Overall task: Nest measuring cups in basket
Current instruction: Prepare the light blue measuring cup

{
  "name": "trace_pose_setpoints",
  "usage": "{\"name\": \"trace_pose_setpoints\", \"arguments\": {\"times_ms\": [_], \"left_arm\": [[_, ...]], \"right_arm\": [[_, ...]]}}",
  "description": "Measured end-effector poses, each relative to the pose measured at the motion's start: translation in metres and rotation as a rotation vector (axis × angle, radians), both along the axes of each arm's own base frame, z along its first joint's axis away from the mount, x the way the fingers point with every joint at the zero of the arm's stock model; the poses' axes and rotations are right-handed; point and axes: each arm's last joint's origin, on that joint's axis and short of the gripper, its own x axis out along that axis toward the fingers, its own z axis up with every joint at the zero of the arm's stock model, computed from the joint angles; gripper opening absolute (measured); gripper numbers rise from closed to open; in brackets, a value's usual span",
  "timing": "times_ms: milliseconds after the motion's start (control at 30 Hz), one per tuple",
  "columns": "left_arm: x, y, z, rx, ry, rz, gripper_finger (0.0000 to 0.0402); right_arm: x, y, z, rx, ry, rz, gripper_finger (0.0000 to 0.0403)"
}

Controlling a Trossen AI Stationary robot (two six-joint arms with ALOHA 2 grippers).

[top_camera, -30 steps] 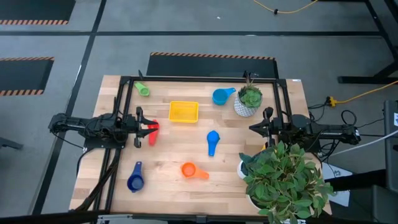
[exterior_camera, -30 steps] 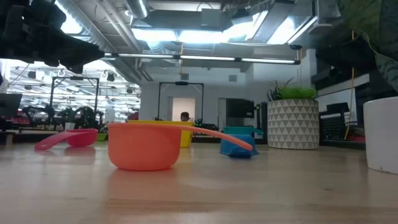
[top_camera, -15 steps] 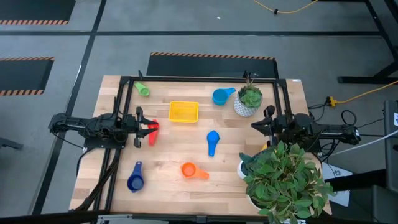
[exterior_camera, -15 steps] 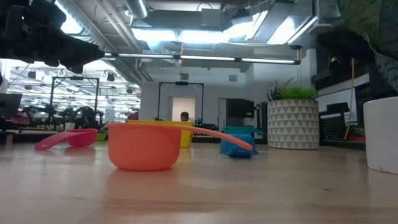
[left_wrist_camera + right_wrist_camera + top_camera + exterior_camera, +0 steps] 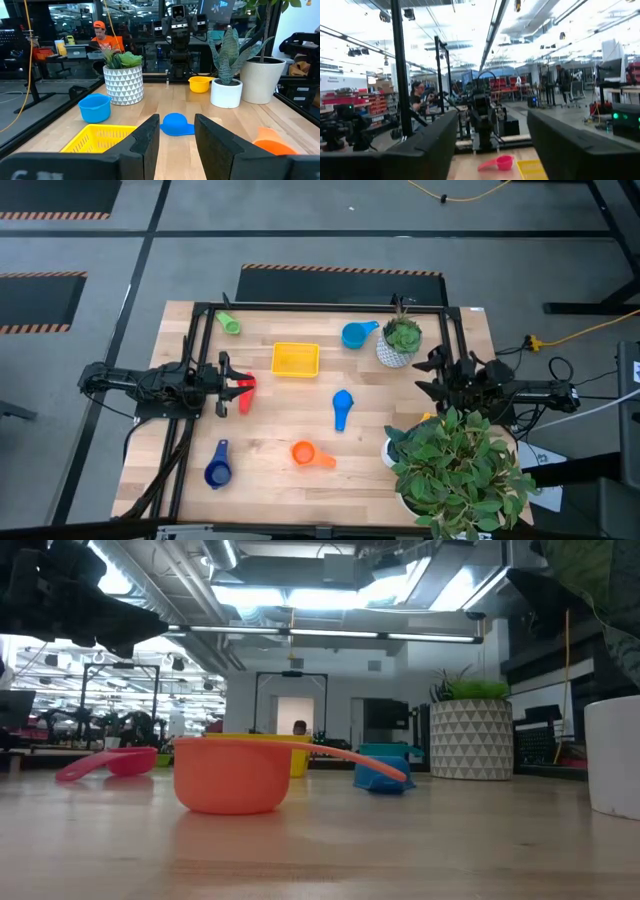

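right gripper fingers spread wide; no readable labels.

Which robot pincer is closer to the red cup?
The left pincer. It sits right beside the red cup at the table's left side. The right pincer is far across the table, near the white patterned pot.

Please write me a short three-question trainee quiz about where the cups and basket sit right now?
1. True or false: the basket already holds a cup.
2. Which cup lies nearest the left pincer? A) orange cup B) red cup C) green cup
3. Fill in: the light blue cup sits beside the white patterned ____.

Key: 1 false; 2 B; 3 pot.
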Motion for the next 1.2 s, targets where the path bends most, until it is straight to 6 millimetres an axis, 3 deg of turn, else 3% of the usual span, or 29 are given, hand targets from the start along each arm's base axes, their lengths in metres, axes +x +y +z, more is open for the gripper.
{"name": "trace_pose_setpoints", "arguments": {"times_ms": [233, 400, 900, 1200], "left_arm": [[0.000, 0.000, 0.000, 0.000, 0.000, 0.001, 0.0117], [0.000, 0.000, 0.000, 0.000, -0.001, 0.005, 0.0117], [0.000, 0.000, 0.000, 0.000, -0.001, 0.006, 0.0117], [0.000, 0.000, 0.000, 0.000, -0.001, 0.006, 0.0117]], "right_arm": [[-0.003, -0.001, 0.021, -0.037, -0.025, -0.040, 0.0275], [0.003, -0.003, 0.039, -0.034, 0.065, -0.113, 0.0275], [0.059, -0.024, 0.094, -0.024, 0.501, -0.365, 0.0275], [0.095, -0.044, 0.110, -0.083, 0.652, -0.386, 0.0275]]}}
